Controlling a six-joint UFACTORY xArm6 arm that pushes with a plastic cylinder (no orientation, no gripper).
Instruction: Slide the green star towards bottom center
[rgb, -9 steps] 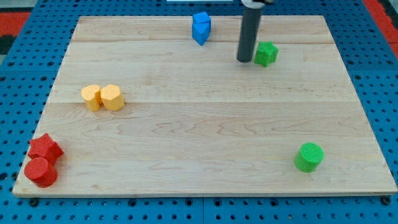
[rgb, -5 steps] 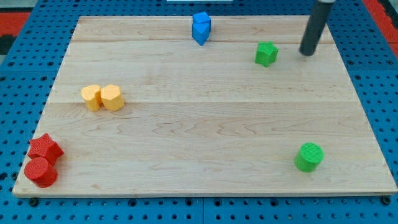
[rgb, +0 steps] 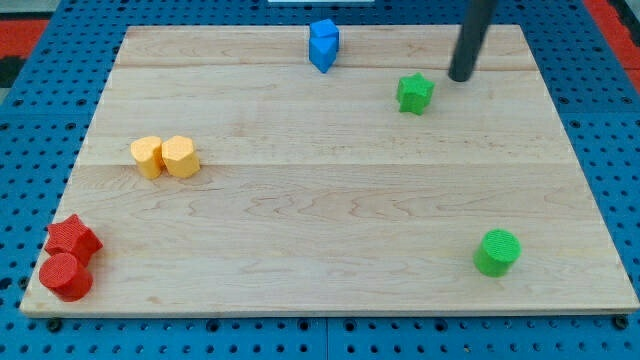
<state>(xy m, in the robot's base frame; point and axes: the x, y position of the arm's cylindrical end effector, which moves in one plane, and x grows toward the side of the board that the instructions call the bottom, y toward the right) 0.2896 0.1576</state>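
So no jaws on this rig, nothing to release or clench: just the rod, and my tip (rgb: 461, 78) sat on the board (rgb: 320, 210) near the view's top right. Tip was just up and to the view's right of the green star (rgb: 414, 93), close beside it, with a thin gap showing between them. Star lay in the upper right part of the board, well apart from bottom centre. Two blue blocks, touching, were at the top edge left of the star. Green cylinder (rgb: 497, 252) stood near the bottom right. Two yellow blocks (rgb: 165, 157) touched side by side at mid left. Red star (rgb: 72, 239) and red cylinder (rgb: 65, 276) touched in the bottom-left corner. Board rested on a blue pegboard (rgb: 40, 100)
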